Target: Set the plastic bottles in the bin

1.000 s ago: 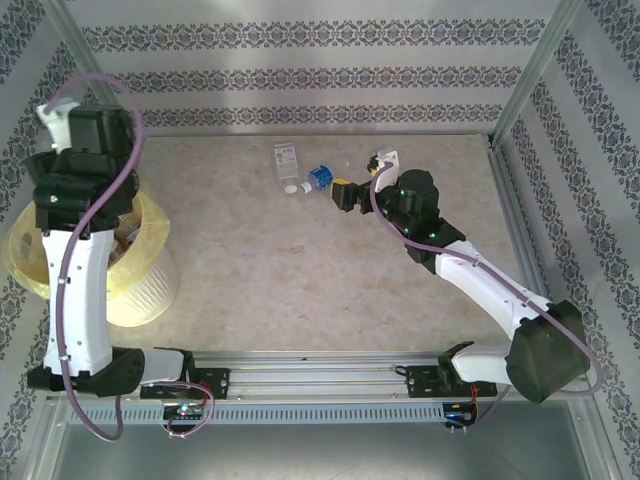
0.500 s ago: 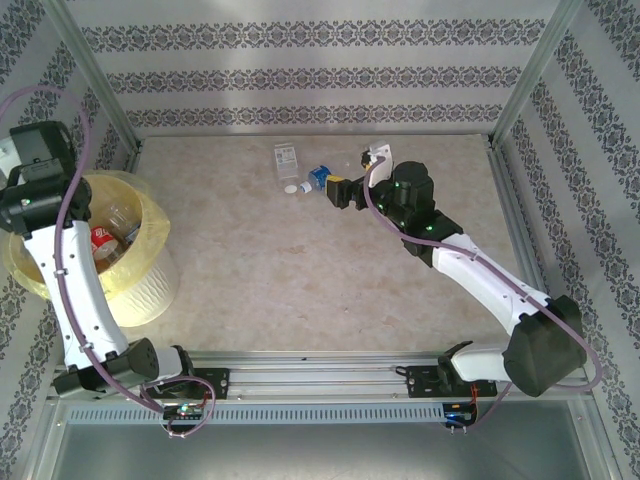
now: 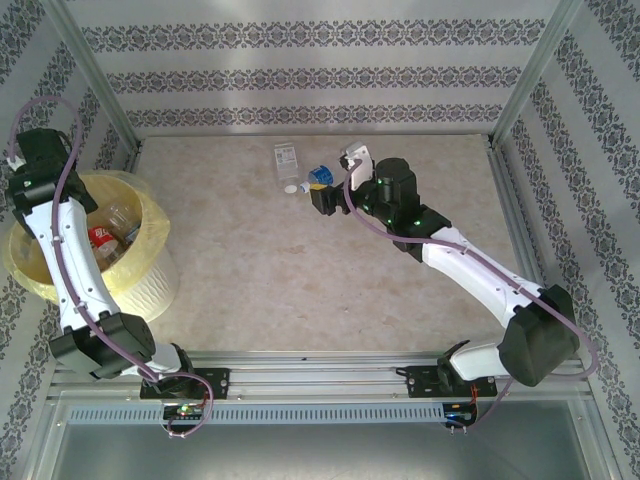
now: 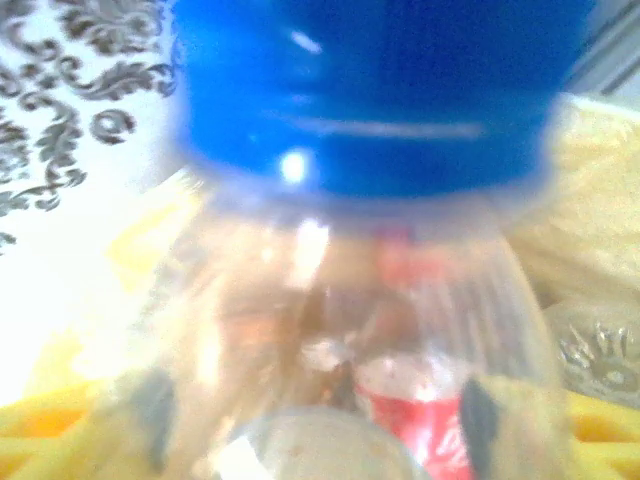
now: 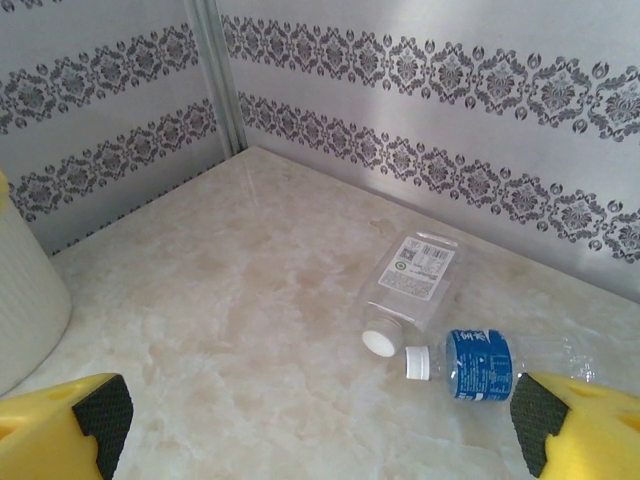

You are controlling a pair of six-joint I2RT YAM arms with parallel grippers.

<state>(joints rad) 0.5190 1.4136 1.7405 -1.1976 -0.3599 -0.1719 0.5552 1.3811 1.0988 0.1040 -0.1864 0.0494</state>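
While the left arm (image 3: 75, 270) hung over the bin (image 3: 150, 285) at the left edge of the bench (image 3: 300, 285), we saw from above several plastic bottles lying inside it, among them a red-labelled bottle (image 3: 100, 238). The left wrist camera added the close detail: a clear blue-capped bottle (image 4: 370, 90), blurred and right up against the lens, with the dark pads of the left fingers (image 4: 150, 420) low on either side of it. We could not tell whether they gripped it.

The right wrist camera gave us the right fingers (image 5: 60, 430) spread wide with nothing between them. They hovered just short of two bottles lying on their sides: a flat clear bottle (image 5: 415, 275) with a white label and a blue-labelled bottle (image 5: 480, 365), their white caps almost touching. From above, that pair lay near the patterned back wall (image 3: 320, 75), well apart from the bin.
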